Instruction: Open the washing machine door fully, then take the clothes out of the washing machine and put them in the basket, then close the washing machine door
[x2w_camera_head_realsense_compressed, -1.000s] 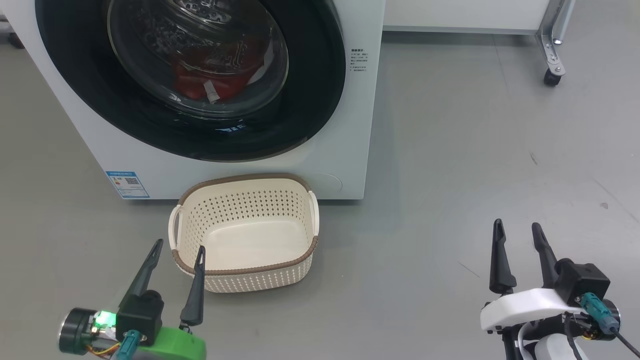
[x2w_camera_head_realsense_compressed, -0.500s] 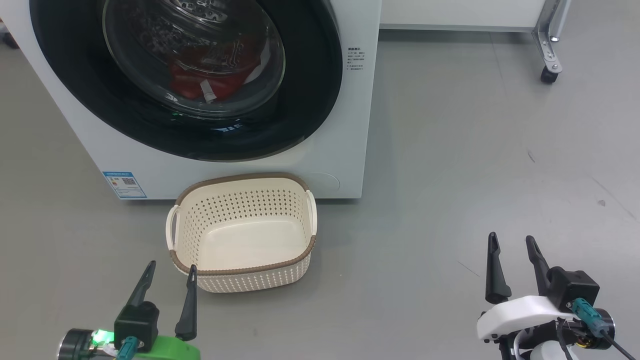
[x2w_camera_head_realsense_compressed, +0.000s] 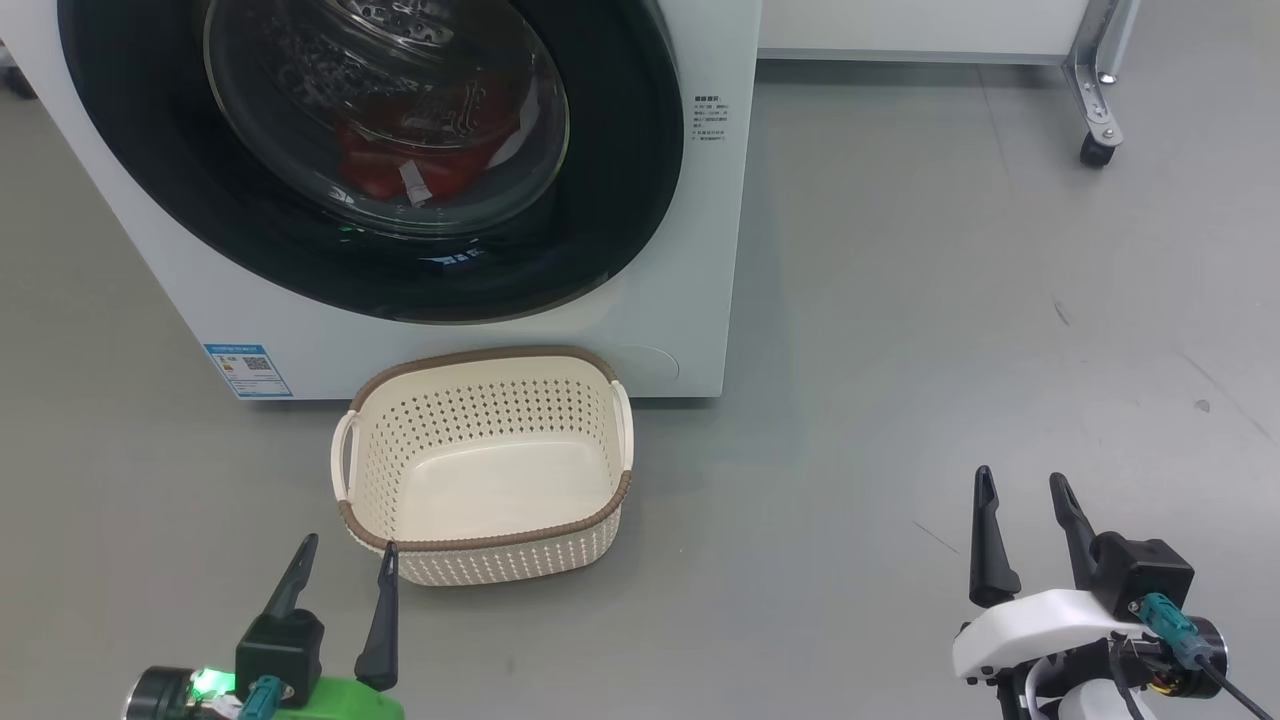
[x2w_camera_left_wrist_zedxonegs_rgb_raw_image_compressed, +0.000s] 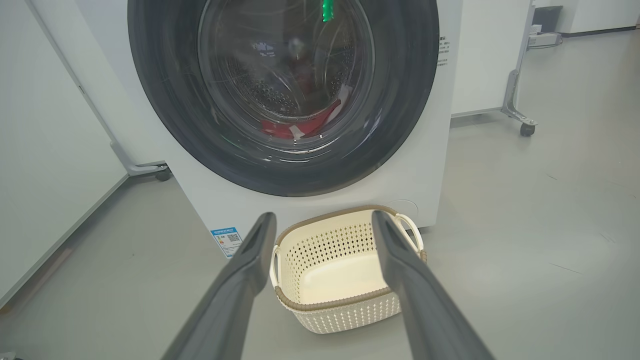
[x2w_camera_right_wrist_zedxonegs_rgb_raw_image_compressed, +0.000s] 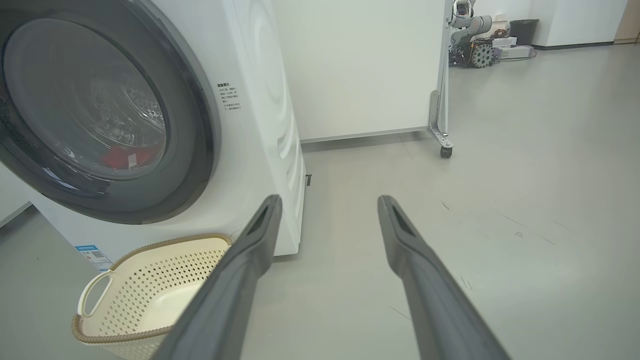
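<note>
Shows left tool (x2w_camera_head_realsense_compressed: 350, 542), right tool (x2w_camera_head_realsense_compressed: 1020, 474) open, empty. Ahead, above left tool: shut door (x2w_camera_head_realsense_compressed: 620, 200), stiff, glossy, probably slippery; best pulled at rim. Behind it, soft clothes (x2w_camera_head_realsense_compressed: 380, 170). Basket (x2w_camera_head_realsense_compressed: 480, 357) just ahead.

Bright even light, soft shadows, glare on washing machine door (x2w_camera_head_realsense_compressed: 625, 150)

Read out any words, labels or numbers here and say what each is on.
Blue sticker, low on the washing machine front: QR code and print, too small to read.
Black text block right of the washing machine door: too small to read.
Lettering on the clothes behind the window: blurred, unreadable.
</note>
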